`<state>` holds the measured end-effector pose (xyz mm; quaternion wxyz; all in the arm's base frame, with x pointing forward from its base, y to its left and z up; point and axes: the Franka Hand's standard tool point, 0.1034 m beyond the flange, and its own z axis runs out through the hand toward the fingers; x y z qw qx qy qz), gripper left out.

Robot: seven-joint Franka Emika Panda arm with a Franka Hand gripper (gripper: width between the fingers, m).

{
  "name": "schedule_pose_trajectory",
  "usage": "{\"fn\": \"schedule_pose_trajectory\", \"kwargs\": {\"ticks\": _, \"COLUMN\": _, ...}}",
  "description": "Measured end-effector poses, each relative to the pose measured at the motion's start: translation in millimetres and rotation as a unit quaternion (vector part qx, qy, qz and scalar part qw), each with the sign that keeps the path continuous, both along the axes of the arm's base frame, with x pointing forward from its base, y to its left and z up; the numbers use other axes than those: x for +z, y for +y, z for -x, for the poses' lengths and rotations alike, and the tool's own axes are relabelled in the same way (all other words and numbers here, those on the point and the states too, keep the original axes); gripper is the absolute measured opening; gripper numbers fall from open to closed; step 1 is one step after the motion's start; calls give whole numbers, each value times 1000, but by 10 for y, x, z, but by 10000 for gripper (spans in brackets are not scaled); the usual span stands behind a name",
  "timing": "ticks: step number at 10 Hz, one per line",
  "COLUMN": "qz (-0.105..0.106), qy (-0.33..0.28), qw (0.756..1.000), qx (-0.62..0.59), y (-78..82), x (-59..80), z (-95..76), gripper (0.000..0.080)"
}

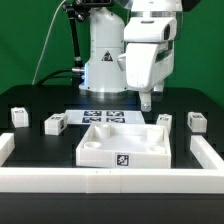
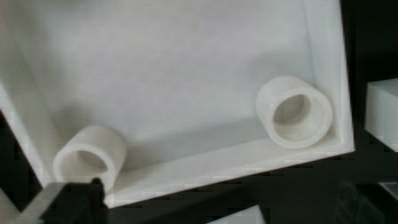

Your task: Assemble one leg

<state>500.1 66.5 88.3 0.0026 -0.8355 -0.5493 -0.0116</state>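
Black tabletop (image 1: 35, 100) is carrying the square piece (image 1: 95, 150) at lower centre; the gripper (image 1: 148, 100) is hovering over its far right corner, and its fingers are open. 2 legs are lying right of centre; approaching them squarely from above is probably working best.

Black table (image 1: 30, 98). Centre: square piece (image 1: 95, 152); marker board (image 1: 103, 116) just beyond. Left: leg (image 1: 18, 115), leg (image 1: 54, 123). Right: leg (image 1: 165, 121), leg (image 1: 196, 121). Rails (image 1: 100, 180) near, sides.
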Motion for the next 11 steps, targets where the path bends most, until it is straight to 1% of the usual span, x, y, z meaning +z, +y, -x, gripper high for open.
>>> {"fn": "schedule_pose_trajectory", "kwargs": {"ticks": 1, "qz": 0, "qy": 0, "qw": 1000, "qx": 4, "y": -9, "x": -6, "z": 2, "gripper": 650}}
{"fn": "schedule_pose_trajectory", "kwargs": {"ticks": 2, "qz": -1, "qy": -8, "qw": 999, "qx": 41, "y": -71, "x": -55, "z": 14, "gripper": 650}}
{"fn": "schedule_pose_trajectory", "kwargs": {"ticks": 4, "qz": -4, "qy": -6, "qw": 997, "qx": 71, "y": -225, "x": -291, "z": 269, "gripper": 650}}
{"fn": "schedule_pose_trajectory", "kwargs": {"ticks": 5, "qz": -6, "qy": 1, "qw": 997, "qx": 77, "y": -309, "x": -413, "z": 353, "gripper": 650}}
{"fn": "schedule_pose_trajectory", "kwargs": {"ticks": 7, "qz": -12, "qy": 11, "qw": 998, "qx": 66, "y": -386, "x": -667, "z": 448, "gripper": 650}}
{"fn": "schedule_pose_trajectory", "kwargs": {"ticks": 8, "qz": -14, "qy": 13, "qw": 998, "qx": 64, "y": -382, "x": -755, "z": 481, "gripper": 650}}
{"fn": "schedule_pose_trajectory", "kwargs": {"ticks": 9, "qz": -16, "qy": 16, "qw": 998, "qx": 63, "y": -373, "x": -801, "z": 506, "gripper": 650}}
{"fn": "schedule_pose_trajectory", "kwargs": {"ticks": 11, "qz": -16, "qy": 18, "qw": 998, "qx": 63, "y": -360, "x": -821, "z": 520, "gripper": 650}}
